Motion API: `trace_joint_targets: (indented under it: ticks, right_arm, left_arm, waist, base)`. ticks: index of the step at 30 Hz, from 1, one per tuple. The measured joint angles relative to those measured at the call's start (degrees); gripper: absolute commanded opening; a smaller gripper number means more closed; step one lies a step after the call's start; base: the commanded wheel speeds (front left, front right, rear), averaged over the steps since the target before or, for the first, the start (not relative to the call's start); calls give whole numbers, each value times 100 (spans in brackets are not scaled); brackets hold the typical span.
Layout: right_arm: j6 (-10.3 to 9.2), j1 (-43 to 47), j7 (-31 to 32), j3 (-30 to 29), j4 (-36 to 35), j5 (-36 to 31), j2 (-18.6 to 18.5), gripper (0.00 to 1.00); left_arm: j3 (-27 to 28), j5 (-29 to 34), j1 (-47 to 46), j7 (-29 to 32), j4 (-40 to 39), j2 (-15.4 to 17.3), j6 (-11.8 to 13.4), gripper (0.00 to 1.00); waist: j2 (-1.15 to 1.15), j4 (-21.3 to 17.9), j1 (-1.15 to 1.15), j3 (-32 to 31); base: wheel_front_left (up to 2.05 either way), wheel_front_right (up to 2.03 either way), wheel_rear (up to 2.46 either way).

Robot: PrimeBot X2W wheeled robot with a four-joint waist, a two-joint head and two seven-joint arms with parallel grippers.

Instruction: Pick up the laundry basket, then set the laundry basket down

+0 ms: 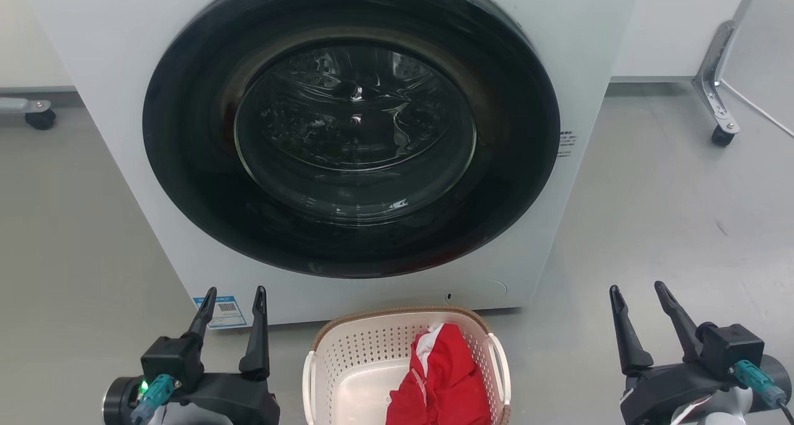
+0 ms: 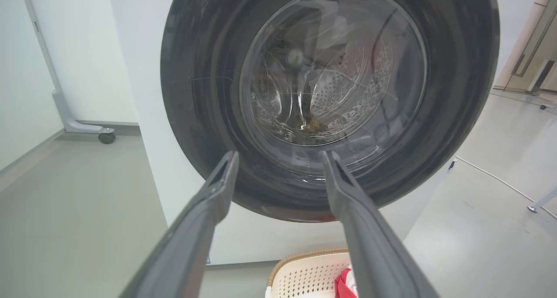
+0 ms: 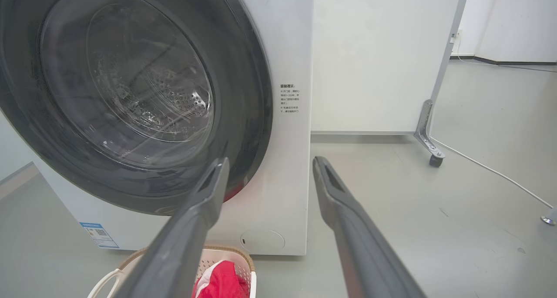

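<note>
While both arms sat low at the near edge of the head view, the left gripper (image 1: 236, 290) stood at the near left with its two dark fingers spread apart, gripping nothing. The right gripper (image 1: 636, 285) stood at the near right, its fingers likewise spread and empty. Both pointed toward the far side of the scene.

Between them, well apart from each, the laundry basket (image 1: 372, 344) rested on the grey floor (image 1: 657, 226). Its brown woven-look rim ran around the top, and a white handle showed on its left side and on its right side. A red garment (image 1: 443, 375) with a strip of white cloth lay heaped in the basket's right half, against the right wall; the left half of the basket's bottom was bare.

Just beyond the basket stood a white washing machine (image 1: 111, 71). Whether the basket's far rim touched the machine could not be told. The round dark door (image 1: 186, 164) was shut, and the perforated drum showed through its glass. A blue-and-white sticker (image 1: 220, 311) sat at the machine's lower left corner, a small round cover (image 1: 493, 286) at its lower right, and a printed label (image 1: 566, 144) right of the door.

Farther back, a caster (image 1: 40, 118) stood at the left and a wheeled metal foot (image 1: 716, 96) at the right, with a white cable (image 1: 757, 111) on the floor beside it.
</note>
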Motion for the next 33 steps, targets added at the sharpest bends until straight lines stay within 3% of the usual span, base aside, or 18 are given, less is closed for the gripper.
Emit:
trace_joint_targets:
  ticks: [20, 33]
  right_arm:
    - [4, 4, 0, -148, 10, -8, 55, 100]
    - [35, -131, 0, -212, -96, -8, 94, 100]
  left_arm:
    - [40, 3, 19, 102, -40, -57, 43, 100]
    - [35, 36, -13, 186, -269, -132, 43, 100]
  waist:
    - [0, -1, 0, 48]
    - [0, 0, 0, 575]
  base:
    - [0, 0, 0]
    - [0, 0, 0]
